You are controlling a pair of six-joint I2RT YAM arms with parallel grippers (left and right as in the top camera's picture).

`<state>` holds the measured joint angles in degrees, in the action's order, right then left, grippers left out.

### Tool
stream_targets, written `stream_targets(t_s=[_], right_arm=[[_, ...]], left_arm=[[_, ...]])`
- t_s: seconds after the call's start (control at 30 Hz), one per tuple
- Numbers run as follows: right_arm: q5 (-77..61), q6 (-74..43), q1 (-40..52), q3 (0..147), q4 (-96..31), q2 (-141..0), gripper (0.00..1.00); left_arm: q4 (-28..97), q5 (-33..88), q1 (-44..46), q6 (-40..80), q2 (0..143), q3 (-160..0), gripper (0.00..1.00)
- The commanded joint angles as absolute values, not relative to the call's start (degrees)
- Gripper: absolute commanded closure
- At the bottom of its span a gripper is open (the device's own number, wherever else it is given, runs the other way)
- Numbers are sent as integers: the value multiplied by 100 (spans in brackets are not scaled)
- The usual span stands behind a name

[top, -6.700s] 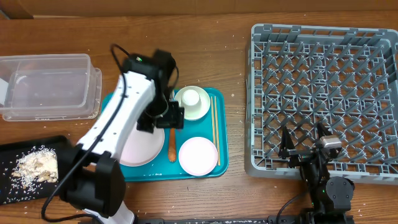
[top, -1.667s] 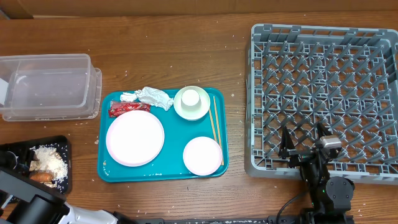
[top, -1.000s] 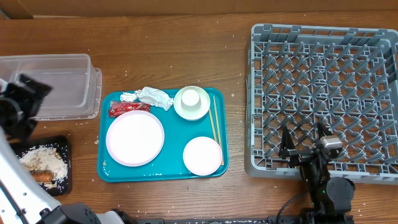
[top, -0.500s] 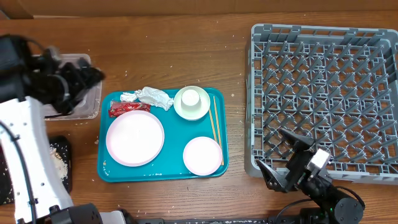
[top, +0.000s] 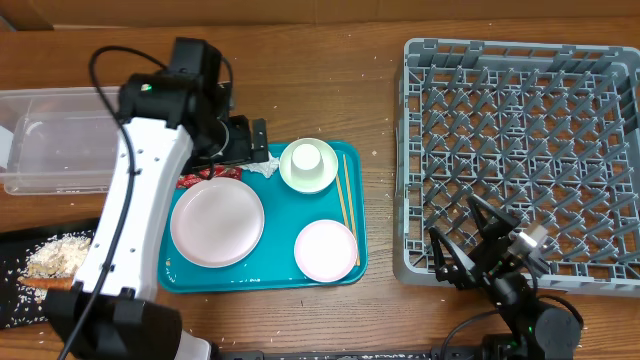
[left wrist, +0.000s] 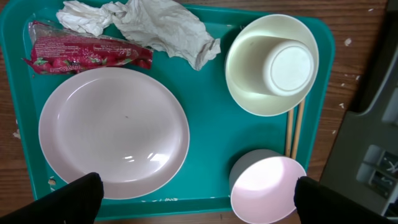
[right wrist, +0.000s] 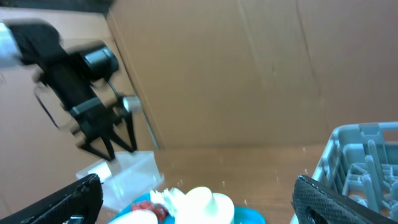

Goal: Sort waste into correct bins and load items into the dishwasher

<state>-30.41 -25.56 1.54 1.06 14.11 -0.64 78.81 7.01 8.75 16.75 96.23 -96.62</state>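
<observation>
The overhead view looks straight down on the whole bench. The left wrist view looks down closely on the teal tray, also seen overhead. The right wrist view faces sideways, low, toward it.

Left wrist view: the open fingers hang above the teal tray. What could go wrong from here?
1. The tissue lies against the red wrapper; the wide-open left fingers might take both together.
2. The small cup sits inside the bowl; lifting the bowl could tip it out.
3. The chopsticks lie close beside that bowl, so they may be hard to pinch.
</observation>
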Motion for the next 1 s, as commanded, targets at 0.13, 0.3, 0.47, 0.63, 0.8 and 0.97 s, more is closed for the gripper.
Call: stream_targets(t_s=[0.13, 0.3, 0.47, 0.63, 0.8, 0.97], right_arm=[[-2351, -3553, 180, 58, 3015, -23, 0], [-1378, -3793, 180, 644, 3286, -60, 0], [-1350, -3479, 183, 1723, 2783, -604, 0], [-2025, -2434, 183, 3505, 1413, -1896, 0], [-2849, -1754, 183, 5621, -386, -3603, 0], [-3931, -1424, 215, 8407, -2930, -6023, 0]], left_arm=[[7769, 449, 893, 1831, 9837, -9649, 0], [7644, 445, 891, 1844, 9837, -9649, 0], [7391, 447, 884, 1844, 9837, -9649, 0], [7391, 443, 676, 1844, 9837, -9649, 0], [7476, 447, 233, 2163, 9837, -9649, 0], [7695, 464, -373, 2314, 9837, -9649, 0]])
